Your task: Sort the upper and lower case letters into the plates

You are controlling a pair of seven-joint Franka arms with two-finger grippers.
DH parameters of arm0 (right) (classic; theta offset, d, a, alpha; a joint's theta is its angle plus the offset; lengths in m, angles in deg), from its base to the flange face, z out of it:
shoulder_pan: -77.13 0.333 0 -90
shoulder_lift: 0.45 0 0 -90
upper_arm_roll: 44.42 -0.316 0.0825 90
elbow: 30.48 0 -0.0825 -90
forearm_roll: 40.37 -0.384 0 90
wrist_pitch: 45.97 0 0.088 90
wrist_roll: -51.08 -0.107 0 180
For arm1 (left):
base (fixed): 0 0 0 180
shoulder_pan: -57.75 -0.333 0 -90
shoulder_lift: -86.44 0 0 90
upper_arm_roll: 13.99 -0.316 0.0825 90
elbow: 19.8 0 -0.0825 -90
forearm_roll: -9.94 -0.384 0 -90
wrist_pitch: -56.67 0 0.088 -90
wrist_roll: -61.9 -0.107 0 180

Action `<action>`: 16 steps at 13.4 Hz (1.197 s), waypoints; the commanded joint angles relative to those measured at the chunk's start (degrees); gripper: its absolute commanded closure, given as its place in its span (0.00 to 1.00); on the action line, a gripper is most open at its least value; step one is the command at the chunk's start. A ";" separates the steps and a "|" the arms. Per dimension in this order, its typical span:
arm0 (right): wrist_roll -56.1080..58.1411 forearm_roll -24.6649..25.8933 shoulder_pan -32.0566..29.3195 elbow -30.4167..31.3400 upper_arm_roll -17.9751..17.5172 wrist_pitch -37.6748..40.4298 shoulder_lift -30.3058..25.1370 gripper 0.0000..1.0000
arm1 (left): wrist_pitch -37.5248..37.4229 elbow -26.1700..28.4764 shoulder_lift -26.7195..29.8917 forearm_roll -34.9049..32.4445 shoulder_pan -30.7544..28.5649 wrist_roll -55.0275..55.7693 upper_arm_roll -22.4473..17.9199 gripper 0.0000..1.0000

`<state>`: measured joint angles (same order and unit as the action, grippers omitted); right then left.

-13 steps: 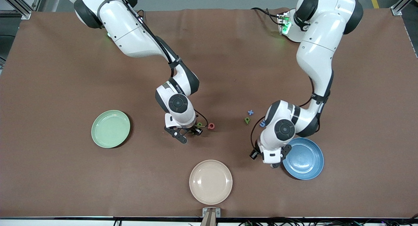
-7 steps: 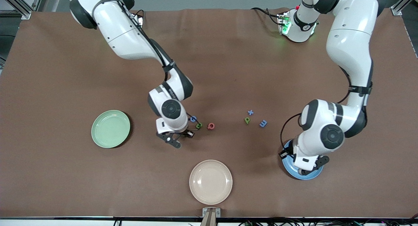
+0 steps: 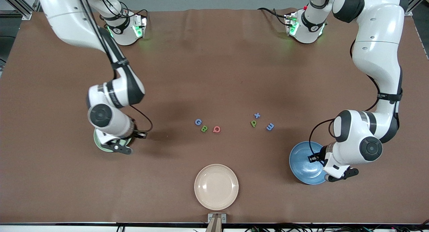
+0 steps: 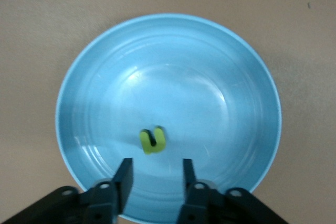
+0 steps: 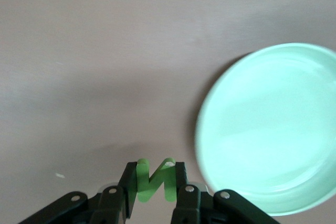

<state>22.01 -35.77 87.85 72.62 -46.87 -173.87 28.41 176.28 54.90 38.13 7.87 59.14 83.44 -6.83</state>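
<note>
Over the blue plate (image 4: 168, 61) the left hand (image 4: 155, 174) hangs with fingers spread, nothing between them; a small yellow-green lowercase letter (image 4: 152, 140) lies inside the plate, just off centre. Right hand (image 5: 155, 182) pinches a green N-shaped letter (image 5: 154, 179) above bare tabletop (image 5: 105, 77), right beside the pale green plate's (image 5: 273, 129) rim. Both plates are round, shallow and glossy; blue sits toward the left arm's end, green toward the right arm's end. Loose letters remain mid-tabletop: blue G (image 3: 198, 122), green B (image 3: 204, 128), red Q (image 3: 217, 129), blue x (image 3: 257, 115), green p (image 3: 254, 123), blue m (image 3: 270, 126). Cream plate (image 3: 216, 186) lies nearest the front camera.
</note>
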 commanded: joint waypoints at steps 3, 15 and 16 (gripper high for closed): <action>9.46 0.50 -7.02 15.80 -1.33 -9.02 -6.27 0.99 | 0.00 7.54 6.63 -0.91 3.68 7.70 0.57 0.00; -10.52 -4.86 5.15 7.57 -1.68 -9.30 -1.99 0.00 | 17.23 32.35 14.74 -0.91 14.25 40.85 0.57 0.06; -16.14 -4.78 8.40 5.64 -1.68 -9.91 0.30 0.00 | 17.32 32.35 14.65 -0.91 14.34 41.82 0.57 0.08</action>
<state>14.58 -39.92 90.85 81.94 -49.09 -183.54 24.59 192.72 84.97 50.52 7.87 72.75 122.16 -5.97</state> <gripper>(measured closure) 0.000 0.044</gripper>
